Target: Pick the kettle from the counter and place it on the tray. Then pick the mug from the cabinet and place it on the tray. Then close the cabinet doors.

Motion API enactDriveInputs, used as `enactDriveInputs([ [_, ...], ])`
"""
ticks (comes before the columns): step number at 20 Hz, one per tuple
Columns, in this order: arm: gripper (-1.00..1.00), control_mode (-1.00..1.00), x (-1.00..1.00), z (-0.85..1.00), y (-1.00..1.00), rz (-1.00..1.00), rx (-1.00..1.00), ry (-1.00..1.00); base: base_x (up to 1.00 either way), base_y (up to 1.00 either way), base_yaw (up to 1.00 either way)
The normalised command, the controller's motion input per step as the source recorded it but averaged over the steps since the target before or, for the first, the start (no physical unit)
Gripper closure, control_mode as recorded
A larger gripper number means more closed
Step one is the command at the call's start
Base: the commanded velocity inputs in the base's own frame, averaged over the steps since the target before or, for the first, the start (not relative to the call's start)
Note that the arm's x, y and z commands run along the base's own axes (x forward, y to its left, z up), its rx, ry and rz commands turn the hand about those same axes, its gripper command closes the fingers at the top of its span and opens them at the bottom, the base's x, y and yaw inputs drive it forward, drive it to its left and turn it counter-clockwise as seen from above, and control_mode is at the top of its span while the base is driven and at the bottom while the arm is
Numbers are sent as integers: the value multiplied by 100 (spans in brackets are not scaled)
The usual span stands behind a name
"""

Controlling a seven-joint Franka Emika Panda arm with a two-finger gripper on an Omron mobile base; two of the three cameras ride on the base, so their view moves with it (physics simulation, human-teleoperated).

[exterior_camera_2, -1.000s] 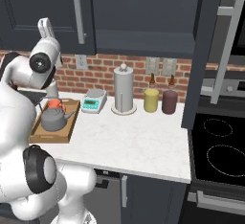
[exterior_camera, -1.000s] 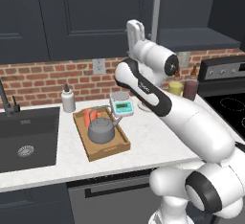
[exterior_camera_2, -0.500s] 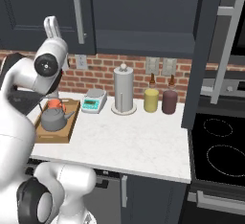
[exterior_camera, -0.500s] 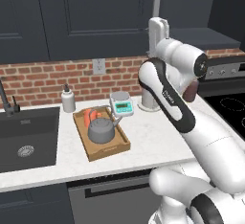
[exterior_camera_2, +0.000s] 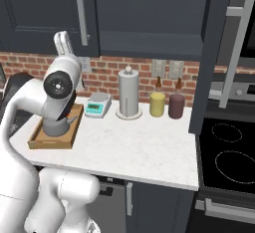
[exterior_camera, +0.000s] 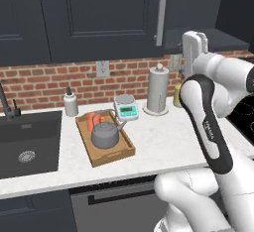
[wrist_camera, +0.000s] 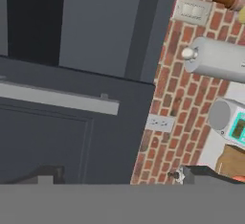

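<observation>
1. Closing the cabinet doors is the step in hand, judging from the layout: the kettle (exterior_camera: 104, 135) and the orange-red mug (exterior_camera: 93, 120) both sit inside the wooden tray (exterior_camera: 125, 152) on the white counter (exterior_camera: 163, 142).

2. In the left base view the tray lies at about 8 o'clock from the frame's centre. The kettle fills its middle, and the mug stands just behind it at about 11 o'clock from the kettle, close enough that contact cannot be ruled out.

3. The gripper (exterior_camera: 194, 52) is raised at about 2 o'clock in that view, in front of the upper cabinet (exterior_camera: 99, 18). Its jaws stand wide apart and hold nothing.

4. One cabinet door (exterior_camera_2: 219, 58) swings out towards the room at about 2 o'clock in the right base view, its grey bar handle (exterior_camera_2: 233, 53) facing right, towards the stove. The neighbouring door (exterior_camera: 114, 13) with its own handle looks shut.

5. The next move probably calls for bringing the empty gripper against the outer face of the swung-out door and pushing it flat. The paper-towel holder (exterior_camera: 158, 89), at about 3 o'clock from the tray, stands below that path.
</observation>
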Motion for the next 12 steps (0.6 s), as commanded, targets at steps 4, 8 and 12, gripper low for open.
enactDriveInputs([
  [4, -100, -100, -84, -58, -63, 0, 0, -4, 0, 0, 0],
  [8, -100, -100, -64, -48, -58, 0, 2, -19, 0, 0, 0],
  [12, -100, -100, -23, -9, -51, 0, 1, -9, 0, 0, 0],
])
